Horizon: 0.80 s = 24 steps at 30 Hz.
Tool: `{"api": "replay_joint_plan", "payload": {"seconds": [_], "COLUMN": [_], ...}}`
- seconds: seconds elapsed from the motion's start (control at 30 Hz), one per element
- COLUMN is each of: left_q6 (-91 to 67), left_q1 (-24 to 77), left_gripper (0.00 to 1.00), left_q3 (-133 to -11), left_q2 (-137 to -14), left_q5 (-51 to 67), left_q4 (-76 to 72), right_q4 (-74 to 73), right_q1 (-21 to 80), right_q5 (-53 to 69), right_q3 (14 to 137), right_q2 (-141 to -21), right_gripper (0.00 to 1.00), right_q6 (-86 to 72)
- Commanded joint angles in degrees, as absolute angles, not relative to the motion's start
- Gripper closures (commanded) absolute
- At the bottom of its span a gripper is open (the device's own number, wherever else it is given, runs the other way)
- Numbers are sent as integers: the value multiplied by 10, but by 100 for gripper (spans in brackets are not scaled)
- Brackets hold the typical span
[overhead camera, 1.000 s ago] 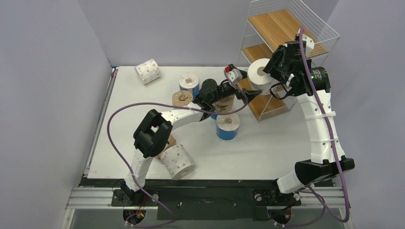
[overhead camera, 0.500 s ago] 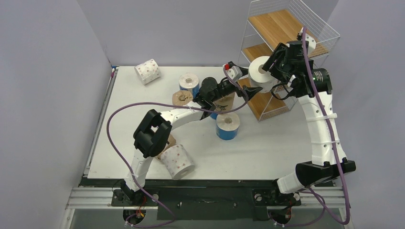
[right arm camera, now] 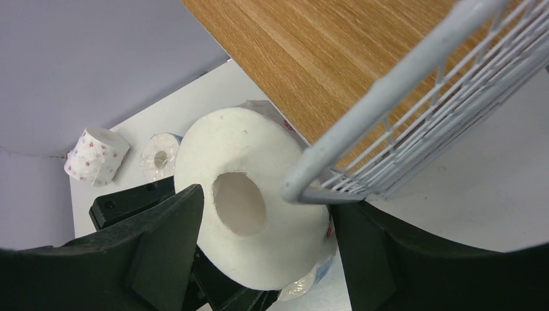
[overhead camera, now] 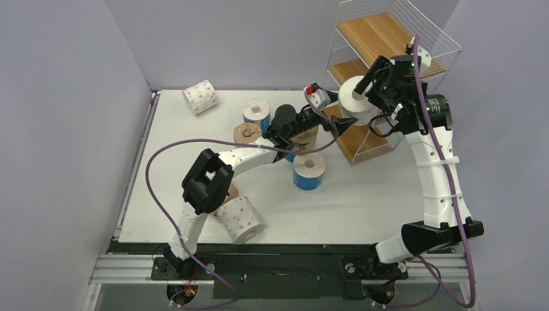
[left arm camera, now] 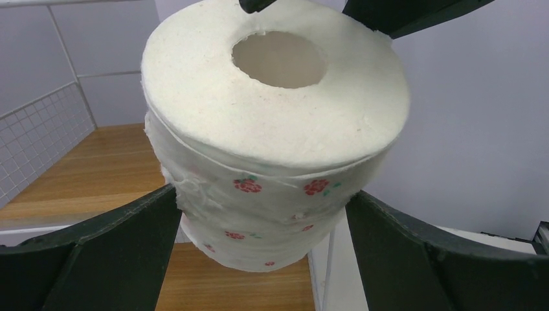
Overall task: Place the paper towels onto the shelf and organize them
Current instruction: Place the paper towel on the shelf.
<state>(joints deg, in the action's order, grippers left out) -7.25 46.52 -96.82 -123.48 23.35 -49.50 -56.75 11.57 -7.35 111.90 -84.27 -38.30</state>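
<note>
Beside the shelf (overhead camera: pixel 379 35), the left gripper (left arm camera: pixel 262 194) pinches a dotted paper towel roll (left arm camera: pixel 272 116); the right gripper (right arm camera: pixel 265 201) straddles it, grip unclear.

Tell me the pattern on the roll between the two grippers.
The roll is white with small red flower prints; the left wrist view shows it best.

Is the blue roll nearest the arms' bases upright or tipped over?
Upright: the blue roll stands on end, its core hole facing up.

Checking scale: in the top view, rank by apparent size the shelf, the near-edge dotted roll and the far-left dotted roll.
1. Shelf
2. Near-edge dotted roll
3. Far-left dotted roll
The two rolls differ little; camera nearness may explain it.
</note>
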Motion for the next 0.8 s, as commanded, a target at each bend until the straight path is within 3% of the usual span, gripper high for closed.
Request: {"api": "replay_joint_plan", "payload": {"seconds": [0.0, 0.77], "left_q6": [-72, -91], "left_q1": [475, 475], "left_gripper": [7, 7], "left_q3": [-1012, -1034], "left_q2": [-1232, -1254], "left_q5": [227, 213], "left_q4": [-537, -542], "right_q4": [-548, -566], "right_q1": [109, 108], "right_q5": [-103, -99], "right_q3": [1118, 1115], "right_q2": [-818, -771], "right_gripper": [32, 31], "right_q6": [-378, -373]}}
